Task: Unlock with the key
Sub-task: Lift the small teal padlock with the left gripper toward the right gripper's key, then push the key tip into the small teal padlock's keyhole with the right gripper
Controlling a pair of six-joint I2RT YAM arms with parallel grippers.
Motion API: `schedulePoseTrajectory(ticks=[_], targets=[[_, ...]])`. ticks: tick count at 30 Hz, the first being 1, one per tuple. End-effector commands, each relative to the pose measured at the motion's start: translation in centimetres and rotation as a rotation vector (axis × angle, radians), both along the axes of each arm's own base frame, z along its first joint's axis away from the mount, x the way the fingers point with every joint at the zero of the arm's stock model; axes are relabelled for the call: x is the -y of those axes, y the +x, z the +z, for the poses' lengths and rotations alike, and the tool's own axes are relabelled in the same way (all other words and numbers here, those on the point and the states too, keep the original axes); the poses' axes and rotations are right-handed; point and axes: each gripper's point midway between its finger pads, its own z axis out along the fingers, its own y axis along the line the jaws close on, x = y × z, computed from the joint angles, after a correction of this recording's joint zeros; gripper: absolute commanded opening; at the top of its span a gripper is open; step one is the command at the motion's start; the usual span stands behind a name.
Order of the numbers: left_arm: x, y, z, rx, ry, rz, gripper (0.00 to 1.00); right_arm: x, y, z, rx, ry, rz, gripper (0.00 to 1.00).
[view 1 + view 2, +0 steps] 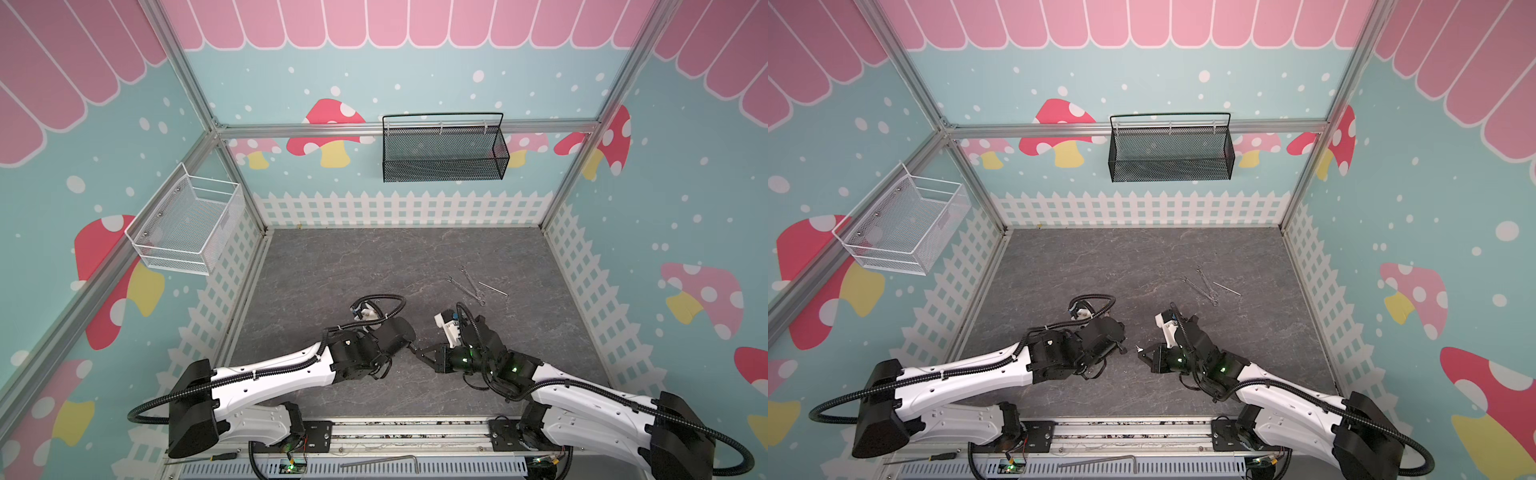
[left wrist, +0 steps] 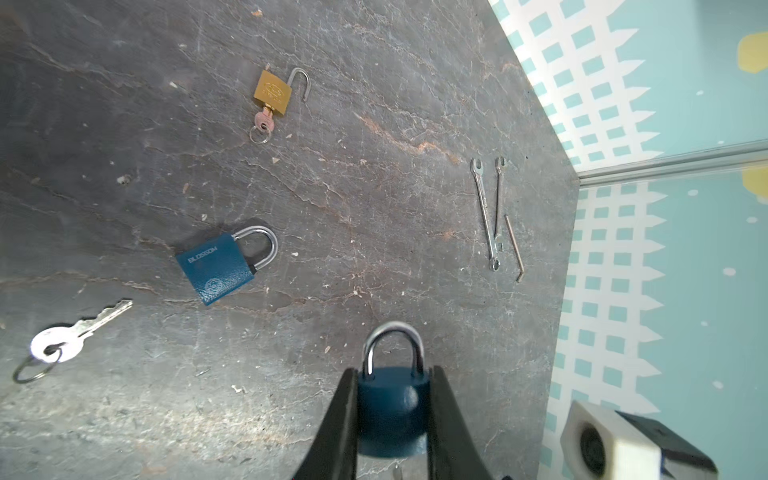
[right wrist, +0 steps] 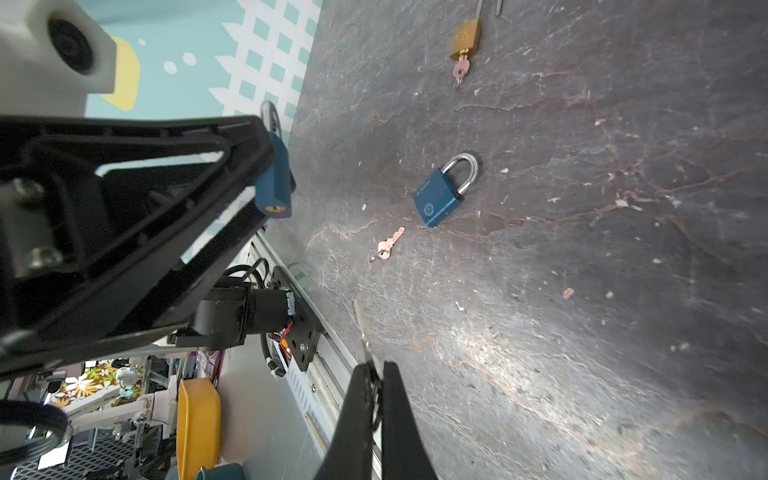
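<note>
My left gripper [image 2: 393, 370] is shut on a blue padlock [image 2: 392, 411], its steel shackle pointing away from the wrist. The right wrist view shows the same padlock [image 3: 272, 183] with its brass keyhole end facing my right gripper [image 3: 377, 368]. That gripper is shut on a silver key [image 3: 359, 328], blade sticking out past the fingertips. The blade stands a short gap from the keyhole and is not in it. In a top view the key tip [image 1: 1138, 348] points left at the left gripper [image 1: 1121, 347] above the table's front middle.
On the grey table [image 2: 374, 187] lie a second blue padlock [image 2: 216, 268], an open brass padlock [image 2: 272, 93] with its key in it, a loose silver key on a ring [image 2: 70, 336] and two wrenches [image 2: 490, 216] beside a hex key [image 2: 514, 249]. A black basket [image 1: 444, 149] and a white basket [image 1: 187, 226] hang on the walls.
</note>
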Motion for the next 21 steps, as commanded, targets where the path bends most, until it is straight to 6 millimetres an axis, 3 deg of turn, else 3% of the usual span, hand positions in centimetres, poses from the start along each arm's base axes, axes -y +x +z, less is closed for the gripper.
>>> schedulePoseTrajectory(ticks=[1, 10, 21], targets=[[-0.1, 0.6, 0.2, 0.005, -0.053, 0.063, 0.00, -0.6, 1.2, 1.5, 0.036, 0.064, -0.075, 0.00], [0.2, 0.7, -0.1, -0.014, -0.054, 0.065, 0.00, -2.4, 1.4, 2.0, 0.023, 0.078, -0.086, 0.00], [0.6, 0.9, -0.4, -0.023, -0.037, 0.053, 0.00, -2.8, 2.1, 2.5, 0.028, 0.094, -0.117, 0.00]])
